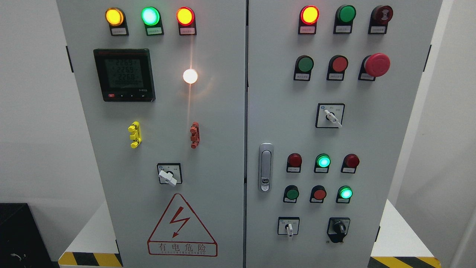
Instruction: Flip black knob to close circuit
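Fingers: neither robot hand shows anywhere in the head view, so whether they are apart, together or clamped on anything cannot be told.
Arms: none enters from the lower left or lower right edge.
Black knob (pixel 338 226): sits at the lower right of the right-hand cabinet door (pixel 394 123), on a black plate, just right of a white-handled selector (pixel 289 227).
Knob position: its grip stands roughly upright; the tiny print around it is unreadable, so which setting closes the circuit cannot be told.
Nearby lamps: two green lamps (pixel 323 161) glow above it, with dark red ones beside them.
Done: nothing that the view shows; the knob looks untouched.
Left: by my judgement the whole task, namely bringing a hand in, gripping the knob, and turning it.
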Tool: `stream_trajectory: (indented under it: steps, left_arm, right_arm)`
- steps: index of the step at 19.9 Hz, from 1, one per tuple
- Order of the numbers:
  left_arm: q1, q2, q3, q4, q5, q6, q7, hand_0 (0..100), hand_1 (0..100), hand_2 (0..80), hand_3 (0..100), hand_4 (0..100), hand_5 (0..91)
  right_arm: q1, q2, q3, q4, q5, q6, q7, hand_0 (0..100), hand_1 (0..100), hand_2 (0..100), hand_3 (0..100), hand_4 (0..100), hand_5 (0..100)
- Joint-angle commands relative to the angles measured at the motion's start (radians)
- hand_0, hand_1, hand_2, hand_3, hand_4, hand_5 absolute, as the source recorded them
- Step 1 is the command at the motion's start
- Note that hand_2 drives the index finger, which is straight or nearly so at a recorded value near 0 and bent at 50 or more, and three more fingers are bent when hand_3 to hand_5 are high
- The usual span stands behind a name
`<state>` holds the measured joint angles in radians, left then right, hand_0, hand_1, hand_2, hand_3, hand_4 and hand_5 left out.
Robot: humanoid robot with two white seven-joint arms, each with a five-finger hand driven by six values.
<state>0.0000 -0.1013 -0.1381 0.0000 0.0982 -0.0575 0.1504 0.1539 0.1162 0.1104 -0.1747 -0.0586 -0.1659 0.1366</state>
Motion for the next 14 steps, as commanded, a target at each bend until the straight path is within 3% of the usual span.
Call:
stream_trajectory:
  steps: [1,10,14]
  left_arm:
    - [0.023,0.0,0.0,-0.029,0.0,0.001,0.0,12,56,0.0,0,0,0.0]
    - [0.023,0.0,0.0,-0.029,0.0,0.001,0.0,12,56,0.0,0,0,0.0]
    - [0.023,0.0,0.0,-0.029,0.0,0.001,0.0,12,56,0.0,0,0,0.0]
  right_arm:
    - [-0.004,0.0,-0.008,0.009,-0.004,-0.003,0.009,0,15,0,0,0,0]
    - [-0.004,0.002,-0.009,-0.038,-0.009,-0.018,0.009,0,15,0,0,0,0]
    - [0.006,0.003,-0.001,-0.147,0.052,-0.024,-0.051,0,15,6,12,5,0]
